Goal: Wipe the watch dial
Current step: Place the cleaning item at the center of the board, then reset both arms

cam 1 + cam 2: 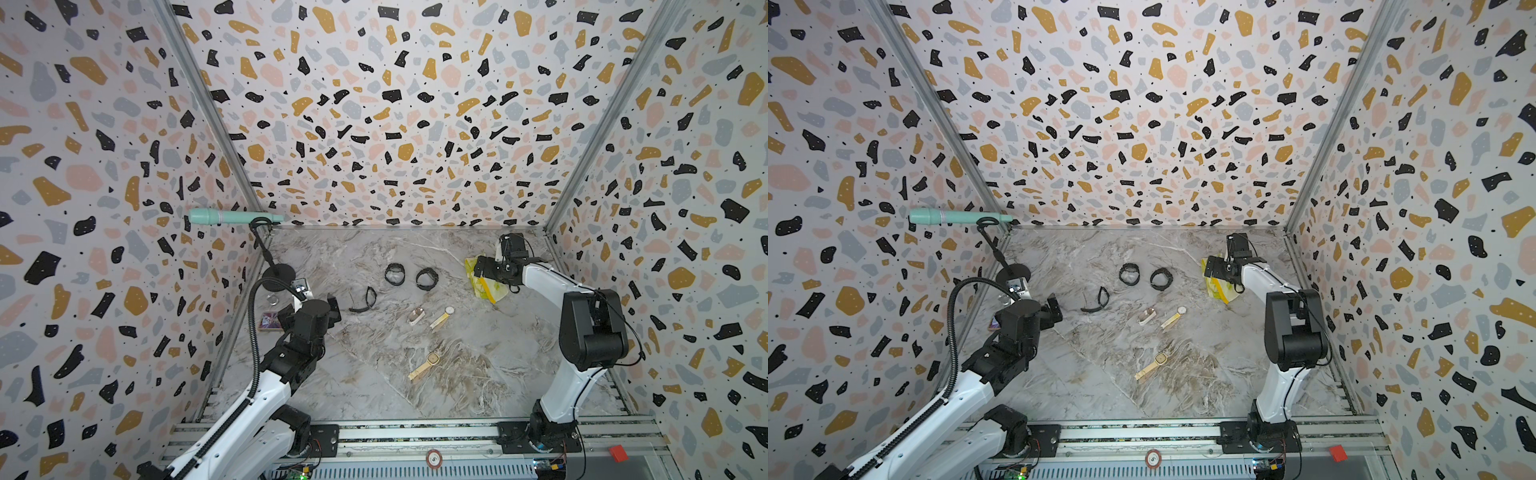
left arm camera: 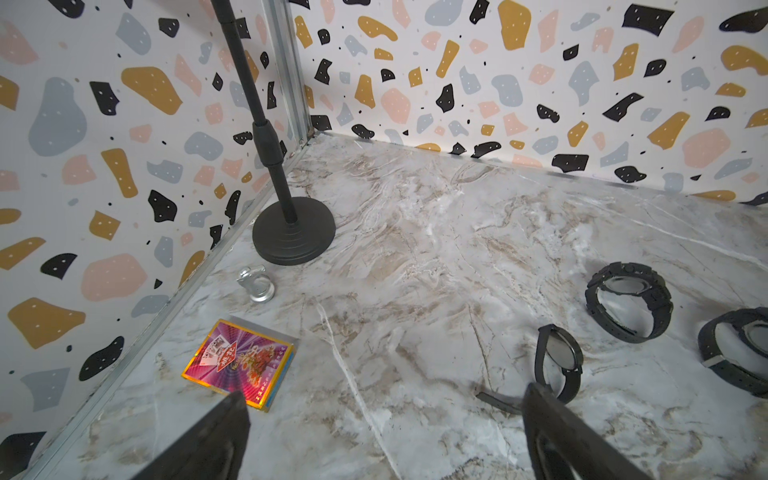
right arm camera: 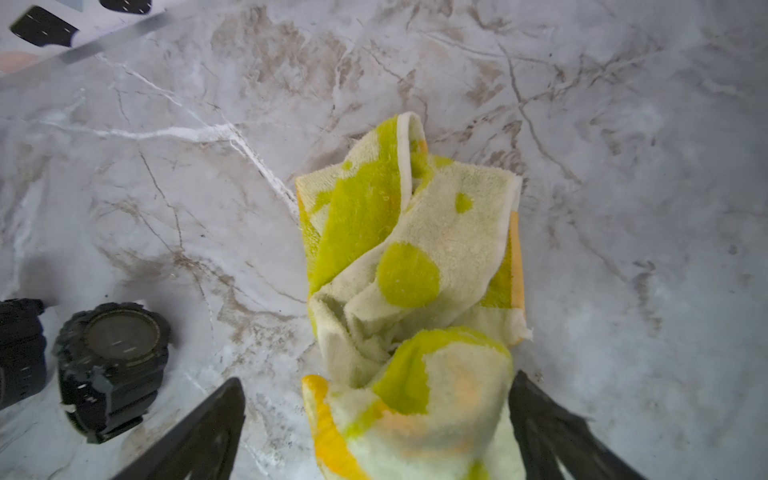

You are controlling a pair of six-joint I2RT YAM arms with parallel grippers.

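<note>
Here the right gripper (image 3: 376, 380) hangs over the far right of the table (image 1: 374, 395). Its fingers (image 3: 208, 424) are spread wide, with the cloth (image 3: 415, 249) between them. One finger stands clear of the cloth; whether the other touches it I cannot tell. The cloth is pale with green patches and orange edging. It lies crumpled on the marble, and the part closest to the gripper is blurred.

Left of the cloth and apart from it, two black watches (image 1: 395, 274) sit side by side at the far middle. In the right wrist view, the one closer to the cloth (image 3: 112, 361) shows a dark round dial. A slim watch (image 1: 368, 299) lies nearer and further left. At the middle, a pale watch (image 1: 415, 316) and a white-dial watch (image 1: 444, 316) with a gold strap lie close together. Nearer than these, a gold watch (image 1: 428, 365) lies alone with its strap stretched out flat and its dial up.

The left gripper (image 2: 384, 390) hovers over the left of the table, its fingers wide with only bare marble between them. The slim watch (image 2: 559, 361) stands on edge close by one finger, and a card box (image 2: 241, 365) lies by the other.

Beyond the card box are a metal ring (image 2: 255, 284) and a black stand (image 2: 293, 237) in the far left corner. The stand holds a teal handle (image 1: 232, 217) level.
</note>
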